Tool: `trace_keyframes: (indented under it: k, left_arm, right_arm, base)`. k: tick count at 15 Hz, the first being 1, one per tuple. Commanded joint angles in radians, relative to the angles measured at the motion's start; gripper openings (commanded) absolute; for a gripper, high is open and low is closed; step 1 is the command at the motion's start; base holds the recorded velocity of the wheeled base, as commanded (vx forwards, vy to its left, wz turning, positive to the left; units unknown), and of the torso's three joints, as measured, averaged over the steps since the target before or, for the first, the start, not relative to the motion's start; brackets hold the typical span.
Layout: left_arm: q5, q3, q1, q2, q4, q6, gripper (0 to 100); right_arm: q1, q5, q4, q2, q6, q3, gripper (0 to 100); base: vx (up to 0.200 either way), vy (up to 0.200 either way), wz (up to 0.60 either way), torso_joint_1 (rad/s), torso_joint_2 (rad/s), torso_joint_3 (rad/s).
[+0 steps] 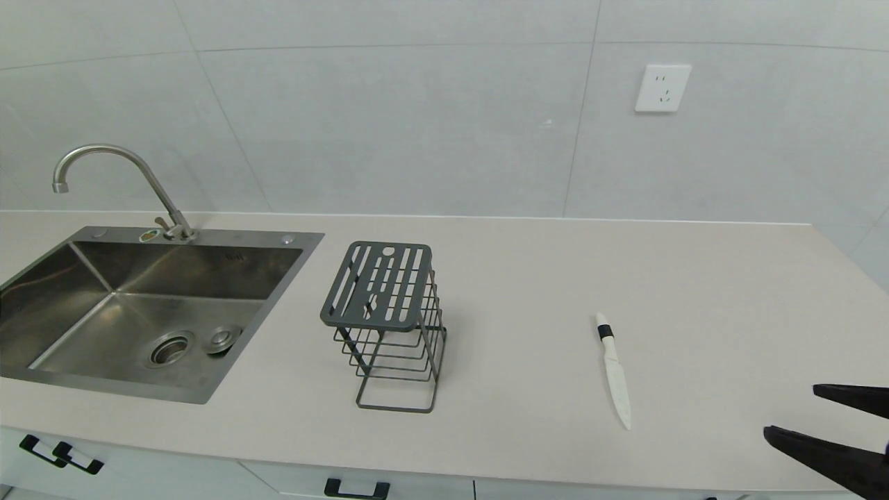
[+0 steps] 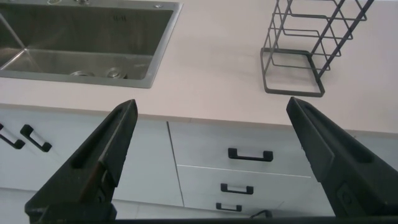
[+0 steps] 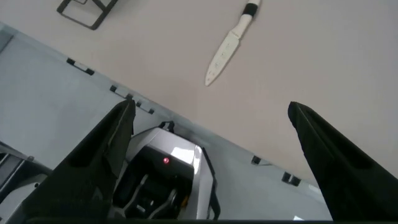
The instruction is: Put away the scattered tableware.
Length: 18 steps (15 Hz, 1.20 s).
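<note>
Head view: one knife (image 1: 614, 368) at 3 o'clock of one rack (image 1: 384, 295), one sink (image 1: 208, 274) at 9. Pale counter (image 1: 555, 271), tiled wall (image 1: 417, 125); left gripper (image 2: 211, 106) and right gripper (image 1: 789, 411) gape empty.

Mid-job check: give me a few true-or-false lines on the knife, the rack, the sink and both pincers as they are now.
1. The knife lies flat on the counter, right of the rack. True.
2. The knife stands in the rack. False: it lies on the counter, apart from the rack.
3. The right pincer is shut on the knife. False: it is open and holds nothing.
4. The left pincer is open. True.
5. The sink is on the rack's right. False: it is on its left.
</note>
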<state>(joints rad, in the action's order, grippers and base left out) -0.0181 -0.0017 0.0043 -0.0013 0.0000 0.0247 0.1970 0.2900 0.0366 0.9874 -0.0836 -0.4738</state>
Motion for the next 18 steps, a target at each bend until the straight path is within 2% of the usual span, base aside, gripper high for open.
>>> trace_keyframes:
  k: [1,4,7,9,13,16,18]
  left_arm:
    - [0.0,0.0,0.0,0.001,0.0,0.0,100]
    - [0.0,0.0,0.0,0.001,0.002,-0.003,100]
    - [0.0,0.0,0.0,0.001,0.002,-0.003,100]
    - [0.0,0.0,0.0,0.001,0.002,-0.003,100]
    - [0.0,0.0,0.0,0.001,0.002,-0.002,100]
    - [0.0,0.0,0.0,0.001,0.002,-0.002,100]
    - [0.0,0.0,0.0,0.001,0.0,0.0,100]
  right_arm:
    - [0.127,-0.037,0.003,0.204,-0.002,-0.104,100]
    - [0.194,-0.107,0.009,0.346,0.007,-0.187,100]
    - [0.194,-0.146,0.111,0.458,0.019,-0.2,100]
    - [0.223,-0.216,0.177,0.536,0.128,-0.209,100]
    - [0.265,-0.394,0.19,0.682,0.308,-0.284,100]
    - [0.263,-0.45,0.195,0.784,0.329,-0.319,100]
    - [0.265,-0.476,0.255,0.849,0.329,-0.316,100]
  base:
    - [0.0,0.0,0.0,0.0,0.0,0.0]
    - [0.0,0.0,0.0,0.0,0.0,0.0]
    - [0.0,0.0,0.0,0.0,0.0,0.0]
    - [0.0,0.0,0.0,0.0,0.0,0.0]
    - [0.0,0.0,0.0,0.0,0.0,0.0]
    - [0.0,0.0,0.0,0.0,0.0,0.0]
    - [0.0,0.0,0.0,0.0,0.0,0.0]
